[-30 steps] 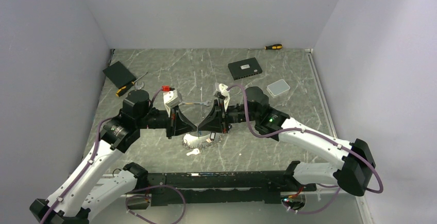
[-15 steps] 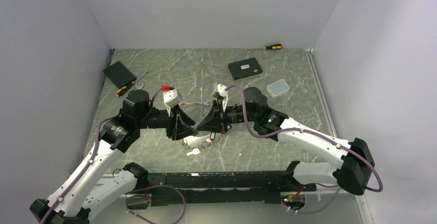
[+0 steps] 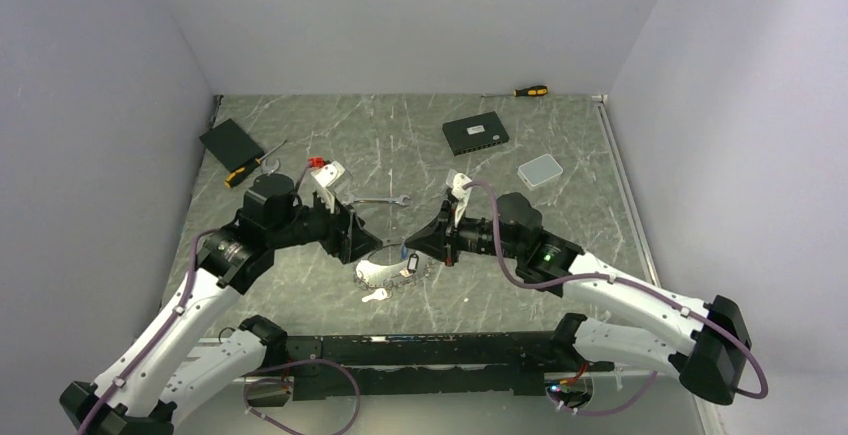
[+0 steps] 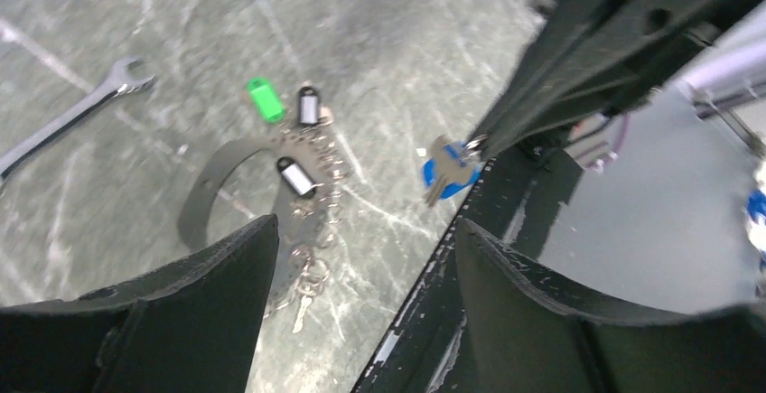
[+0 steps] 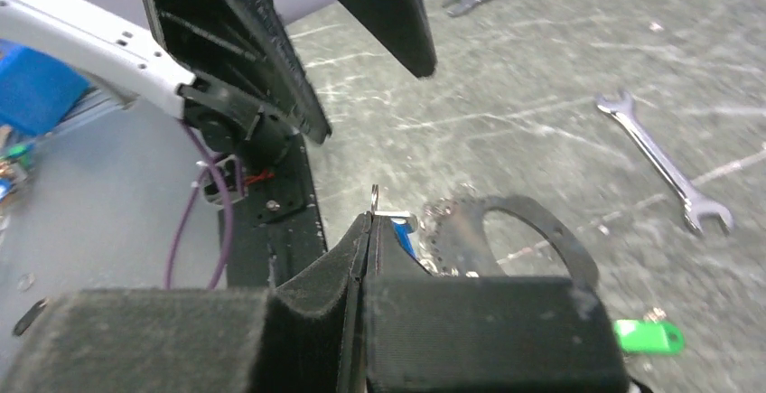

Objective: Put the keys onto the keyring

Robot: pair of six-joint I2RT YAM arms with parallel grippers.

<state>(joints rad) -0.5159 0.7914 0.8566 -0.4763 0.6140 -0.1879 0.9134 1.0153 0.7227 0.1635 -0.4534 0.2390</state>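
My right gripper (image 3: 409, 249) is shut on a silver key with a blue tag (image 4: 449, 165), held well above the table. The key's ring pokes out past the gripper (image 5: 371, 219) tips in the right wrist view. My left gripper (image 3: 361, 242) stands open a short way to its left, with nothing between its fingers (image 4: 199, 303). Below both lies the keyring (image 3: 385, 273), a wide hoop (image 5: 528, 219) carrying several keys with green (image 4: 265, 99) and black tags (image 4: 295, 176). A loose white-tagged key (image 3: 376, 295) lies nearer the arm bases.
A silver spanner (image 3: 378, 199) lies behind the grippers, and the right wrist view shows a second one (image 5: 664, 163). Further off are two screwdrivers (image 3: 250, 167) (image 3: 530, 90), a black box (image 3: 475, 133), a black pad (image 3: 230, 142) and a white case (image 3: 540, 170). The black base rail (image 3: 420, 350) runs along the near edge.
My left gripper has opened and let go of the blue-tagged key. The right arm has shifted right, still shut on that key.
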